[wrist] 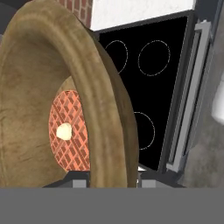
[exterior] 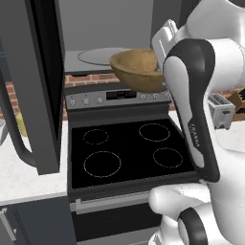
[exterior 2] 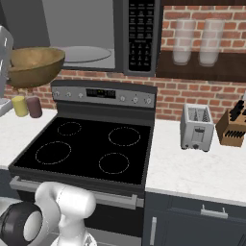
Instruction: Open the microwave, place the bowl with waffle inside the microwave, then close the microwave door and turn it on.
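The brown wooden bowl (exterior: 138, 70) hangs in the air above the back of the stove, just in front of the microwave (exterior 2: 81, 29), whose grey inside and glass turntable (exterior: 100, 55) stand exposed. My gripper (wrist: 111, 180) is shut on the bowl's rim (wrist: 105, 113), one fingertip on each side of the wall. The waffle (wrist: 72, 131), a pinkish-orange grid disc with a pale dab on it, lies in the bowl's bottom. The microwave door (exterior: 40, 81) is swung wide open to the left, its curved bar handle (exterior: 15, 134) towards me. The keypad strip (exterior 2: 141, 33) sits right of the cavity.
A black four-ring stove (exterior 2: 91, 146) lies below the bowl. Yellow and maroon jars (exterior 2: 26, 106) stand on the left counter. A toaster (exterior 2: 196, 127) and knife block (exterior 2: 233, 126) occupy the right counter, with glasses (exterior 2: 194, 43) on the shelf above.
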{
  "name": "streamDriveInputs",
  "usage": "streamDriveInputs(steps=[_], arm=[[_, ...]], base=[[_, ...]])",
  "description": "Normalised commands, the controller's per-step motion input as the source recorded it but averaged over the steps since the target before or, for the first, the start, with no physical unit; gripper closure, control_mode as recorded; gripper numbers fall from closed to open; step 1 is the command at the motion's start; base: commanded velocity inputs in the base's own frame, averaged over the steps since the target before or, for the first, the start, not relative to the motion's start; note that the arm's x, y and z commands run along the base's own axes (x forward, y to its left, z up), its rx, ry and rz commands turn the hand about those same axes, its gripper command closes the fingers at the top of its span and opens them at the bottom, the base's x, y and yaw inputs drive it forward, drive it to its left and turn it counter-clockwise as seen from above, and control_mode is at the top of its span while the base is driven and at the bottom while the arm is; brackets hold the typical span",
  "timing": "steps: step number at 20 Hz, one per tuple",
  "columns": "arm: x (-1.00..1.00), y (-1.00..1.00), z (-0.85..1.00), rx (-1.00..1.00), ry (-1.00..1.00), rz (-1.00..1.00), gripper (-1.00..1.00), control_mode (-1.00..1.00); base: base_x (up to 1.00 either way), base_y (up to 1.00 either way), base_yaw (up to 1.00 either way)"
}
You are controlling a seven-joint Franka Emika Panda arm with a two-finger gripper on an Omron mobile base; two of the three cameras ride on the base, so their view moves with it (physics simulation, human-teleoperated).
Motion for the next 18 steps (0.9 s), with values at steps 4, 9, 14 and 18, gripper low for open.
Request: streamDriveInputs(steps=[4, 9, 14, 18], arm=[[0.54, -0.20, 0.17, 0.00, -0.18, 0.00, 1.00, -1.00], [0.52, -0.27, 0.00, 0.00, -0.22, 0.01, 1.00, -1.00], [0.31, -0.17, -0.01, 0.00, -0.25, 0.00, 1.00, -1.00], [0.27, -0.01, -0.24, -0.01, -0.16, 0.03, 1.00, -1.00]], base=[[0.00, 0.00, 0.00], [0.00, 0.00, 0.00], [0.00, 0.00, 0.00], [0.00, 0.00, 0.00]])
